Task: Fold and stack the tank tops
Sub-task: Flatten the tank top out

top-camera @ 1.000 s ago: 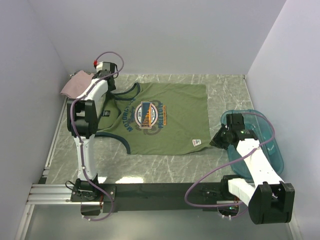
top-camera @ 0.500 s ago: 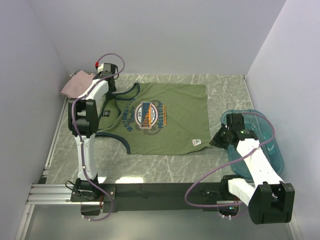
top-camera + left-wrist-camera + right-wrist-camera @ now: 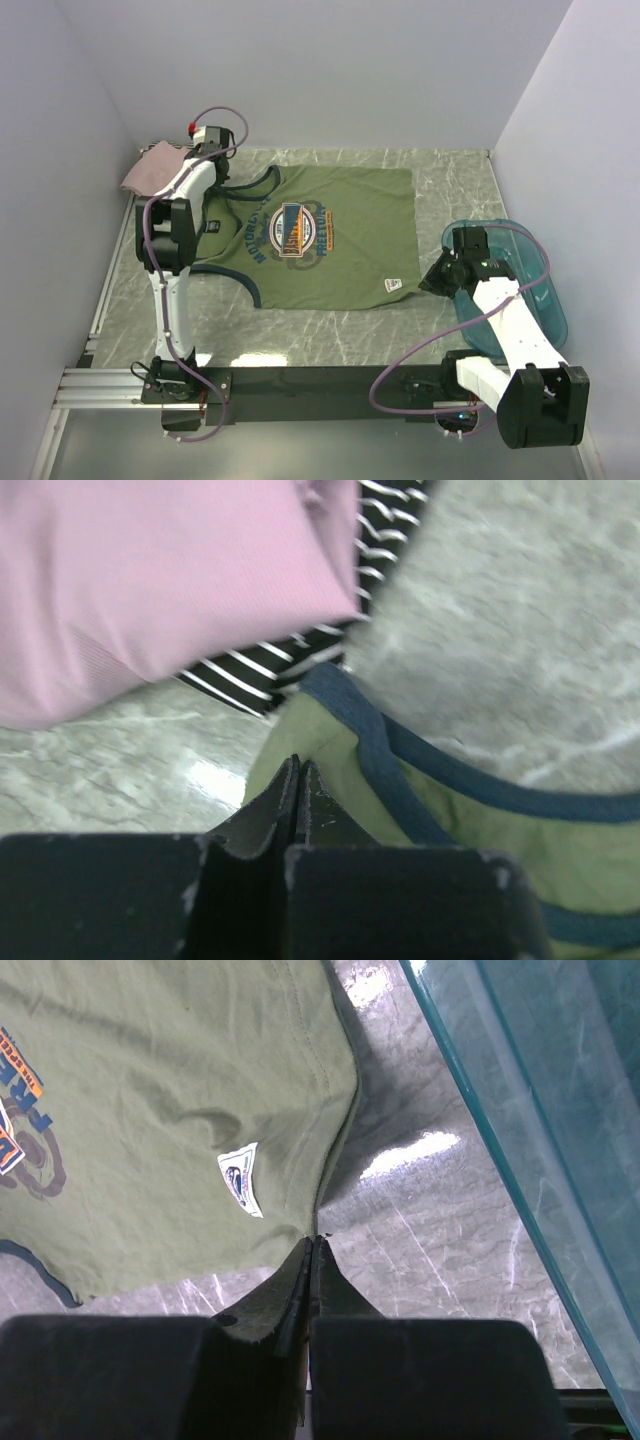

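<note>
On the marble table [image 3: 450, 180], your left gripper [image 3: 298, 765] stretches far to a strap of the olive-green tank top [image 3: 350, 255]. Your right gripper [image 3: 312, 1240] angles down at its hem corner. Both 2 are pressed closed, possibly pinching cloth.

light bright, even; glare on table [image 3: 410, 1155]; left-wrist view blurred

Closed right hand [image 3: 310, 1242] pinches olive-green tank top [image 3: 150, 1110] hem.
</note>
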### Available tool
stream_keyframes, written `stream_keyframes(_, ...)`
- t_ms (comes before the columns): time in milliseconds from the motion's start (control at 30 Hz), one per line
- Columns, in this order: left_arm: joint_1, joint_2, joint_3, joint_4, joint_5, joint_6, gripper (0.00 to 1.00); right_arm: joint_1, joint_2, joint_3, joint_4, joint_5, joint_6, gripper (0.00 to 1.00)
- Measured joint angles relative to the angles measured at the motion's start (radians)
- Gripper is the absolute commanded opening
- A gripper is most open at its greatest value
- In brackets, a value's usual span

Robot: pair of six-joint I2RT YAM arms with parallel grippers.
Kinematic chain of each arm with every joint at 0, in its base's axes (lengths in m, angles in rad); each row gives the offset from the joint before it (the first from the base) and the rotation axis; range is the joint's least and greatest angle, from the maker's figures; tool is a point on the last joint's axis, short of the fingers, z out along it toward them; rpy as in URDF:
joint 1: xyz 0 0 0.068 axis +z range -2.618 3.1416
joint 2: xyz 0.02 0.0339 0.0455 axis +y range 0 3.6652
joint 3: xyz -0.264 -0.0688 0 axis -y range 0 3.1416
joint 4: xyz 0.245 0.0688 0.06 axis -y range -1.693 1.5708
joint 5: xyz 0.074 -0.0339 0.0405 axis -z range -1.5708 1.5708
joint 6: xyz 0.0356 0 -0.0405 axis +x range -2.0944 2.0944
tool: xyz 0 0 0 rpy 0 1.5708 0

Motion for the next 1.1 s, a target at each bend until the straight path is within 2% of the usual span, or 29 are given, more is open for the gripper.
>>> stream_keyframes(233, 0.083, -0.008, -0.001, 0.031, -0.012, -0.016, 0.01, 0.0, 0.0, 0.0, 0.0, 0.0, 0.0, 0.0)
stream_keyframes(433, 0.232, -0.023, 0.0, 0.044, 0.109, -0.043, 0.01, 0.0, 0.0, 0.0, 0.0, 0.0, 0.0, 0.0)
stream_keyframes(533, 0.272, -0.023, 0.0, 0.038, 0.158, -0.059, 0.02, 0.0, 0.0, 0.0, 0.0, 0.0, 0.0, 0.0)
stream_keyframes(600, 0.285, -0.023, 0.0, 0.039, 0.195, -0.071, 0.14, 0.0, 0.0, -0.001, 0.001, 0.001, -0.001, 0.0)
stream_keyframes(633, 0.291, -0.023, 0.0, 0.04, 0.218, -0.081, 0.31, 0.0, 0.0, -0.004, 0.003, 0.0, 0.0, 0.0)
stream_keyframes(733, 0.304, -0.023, -0.005, 0.05, 0.28, -0.106, 0.57, 0.0, 0.0, -0.017, 0.007, 0.0, -0.001, 0.0)
stream_keyframes(833, 0.313, -0.033, -0.024, 0.06, 0.32, -0.129, 0.66, 0.001, 0.0, -0.019, 0.01, 0.001, -0.007, 0.0)
stream_keyframes(933, 0.319, -0.08, -0.077, 0.055, 0.318, -0.166, 0.69, 0.042, 0.0, -0.018, 0.018, 0.025, -0.005, 0.04)
stream_keyframes(1033, 0.319, -0.166, -0.123, 0.01, 0.261, -0.226, 0.73, 0.131, 0.003, -0.01, 0.028, 0.077, 0.008, 0.08)
stream_keyframes(1100, 0.319, -0.227, -0.137, -0.022, 0.204, -0.272, 0.71, 0.171, 0.008, -0.005, 0.046, 0.092, 0.017, 0.12)
